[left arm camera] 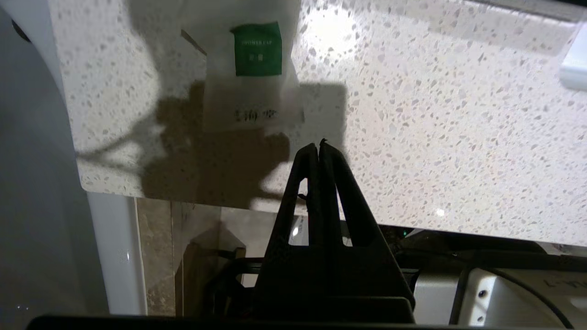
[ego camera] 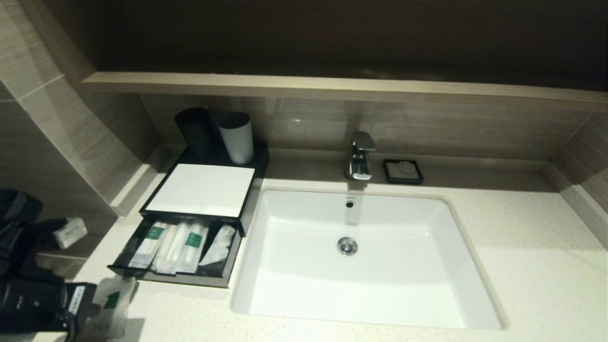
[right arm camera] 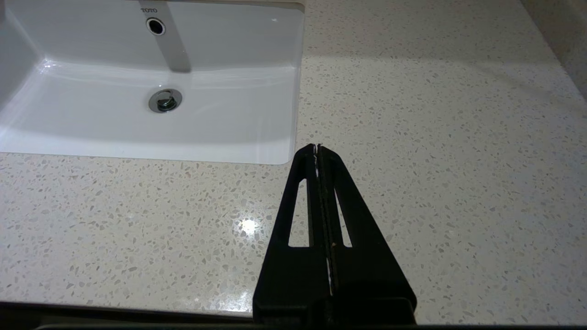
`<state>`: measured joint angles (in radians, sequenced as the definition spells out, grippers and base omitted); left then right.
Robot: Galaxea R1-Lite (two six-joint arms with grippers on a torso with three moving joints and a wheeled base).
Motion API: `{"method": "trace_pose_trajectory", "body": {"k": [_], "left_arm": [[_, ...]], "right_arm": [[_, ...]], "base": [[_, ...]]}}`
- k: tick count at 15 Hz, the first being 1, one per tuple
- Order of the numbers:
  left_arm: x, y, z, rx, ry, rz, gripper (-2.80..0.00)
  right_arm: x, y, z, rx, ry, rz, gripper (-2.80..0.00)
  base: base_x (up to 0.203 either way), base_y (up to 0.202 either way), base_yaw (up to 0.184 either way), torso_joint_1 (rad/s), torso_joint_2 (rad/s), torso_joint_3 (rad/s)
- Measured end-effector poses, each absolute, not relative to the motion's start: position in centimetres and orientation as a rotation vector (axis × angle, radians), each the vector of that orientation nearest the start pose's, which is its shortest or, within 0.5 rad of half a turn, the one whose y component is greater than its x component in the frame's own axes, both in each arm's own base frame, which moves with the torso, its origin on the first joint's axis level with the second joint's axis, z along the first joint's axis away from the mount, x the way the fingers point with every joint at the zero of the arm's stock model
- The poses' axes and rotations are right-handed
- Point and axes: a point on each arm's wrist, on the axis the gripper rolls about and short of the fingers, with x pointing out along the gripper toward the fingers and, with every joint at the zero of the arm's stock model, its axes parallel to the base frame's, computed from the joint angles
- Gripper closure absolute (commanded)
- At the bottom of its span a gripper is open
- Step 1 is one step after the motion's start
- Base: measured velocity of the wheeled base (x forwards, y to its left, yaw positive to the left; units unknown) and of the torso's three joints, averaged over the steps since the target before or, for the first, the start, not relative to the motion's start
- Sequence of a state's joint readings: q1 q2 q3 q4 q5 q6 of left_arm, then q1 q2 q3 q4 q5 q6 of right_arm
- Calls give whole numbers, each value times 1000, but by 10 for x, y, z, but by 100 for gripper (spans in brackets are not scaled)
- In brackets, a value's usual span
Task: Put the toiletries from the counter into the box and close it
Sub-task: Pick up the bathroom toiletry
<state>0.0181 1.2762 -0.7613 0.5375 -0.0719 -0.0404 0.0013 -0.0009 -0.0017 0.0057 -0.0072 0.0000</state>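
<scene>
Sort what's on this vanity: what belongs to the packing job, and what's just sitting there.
Job:
- sachet on the counter, ahead of the shut left end effector
- box, drawer open
- packets in the drawer

Just there:
- black cup
- white cup
- tap
- soap dish
- basin

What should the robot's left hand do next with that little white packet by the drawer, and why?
Probably open the fingers of the left gripper and ease onto the sachet. It lies alone on the counter while the box has its drawer pulled out, holding other toiletries. The fingers are shut and empty, just short of it.
</scene>
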Motion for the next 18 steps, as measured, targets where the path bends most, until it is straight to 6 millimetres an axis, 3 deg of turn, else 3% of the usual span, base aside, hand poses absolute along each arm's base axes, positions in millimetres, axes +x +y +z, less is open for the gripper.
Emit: {"method": "trace_pose_trajectory", "body": {"k": [1, 2, 14, 18], "left_arm": [[151, 1, 175, -84, 1062, -23, 0], [149, 2, 172, -84, 1071, -18, -280], [186, 17, 136, -85, 1126, 95, -280], [190, 19, 130, -90, 1153, 104, -280]], "right_arm": [[-23, 0, 75, 0, 3, -6, 0], [-23, 0, 75, 0, 3, -6, 0], [-23, 0, 75, 0, 3, -6, 0], [-23, 0, 75, 0, 3, -6, 0]], "base": [[0, 0, 0, 0, 0, 0], [0, 0, 0, 0, 0, 0], [0, 0, 0, 0, 0, 0], [0, 0, 0, 0, 0, 0]]}}
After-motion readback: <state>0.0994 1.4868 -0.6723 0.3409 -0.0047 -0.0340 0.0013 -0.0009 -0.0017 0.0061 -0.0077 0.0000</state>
